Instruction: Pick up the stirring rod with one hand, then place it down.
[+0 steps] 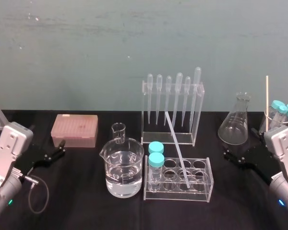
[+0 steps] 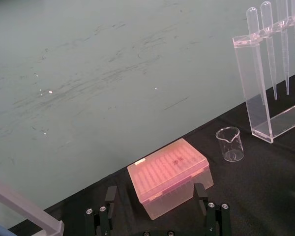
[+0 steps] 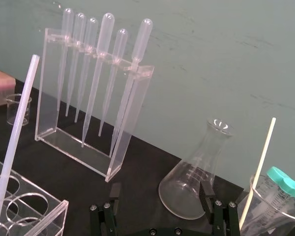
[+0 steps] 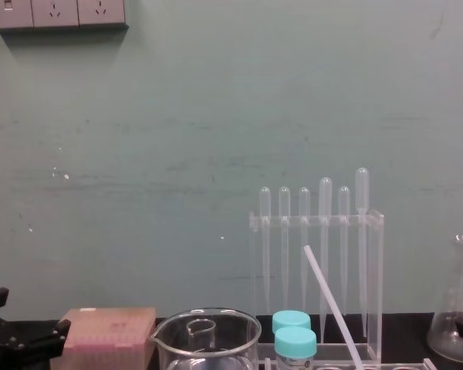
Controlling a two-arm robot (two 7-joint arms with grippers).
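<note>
a thin, straight, translucent-white stirring rod (image 1: 177,149) leans in the tube rack (image 1: 201,191), lower centre of head view; left gripper (image 2: 156,194) and right gripper (image 3: 160,189), at its bottom corners, gape wide.

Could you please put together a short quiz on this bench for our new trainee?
1. True or false: the left gripper holds the stirring rod.
2. How many pipettes hang in the pipette rack? A) four B) six C) eight
3. Fill in: the stirring rod's lower end stands in a well of the clear ___.

Key:
1. False. The left gripper and the right gripper are both open and empty, off to the sides.
2. B.
3. Test tube rack, where the rod leans at a tilt.
</note>
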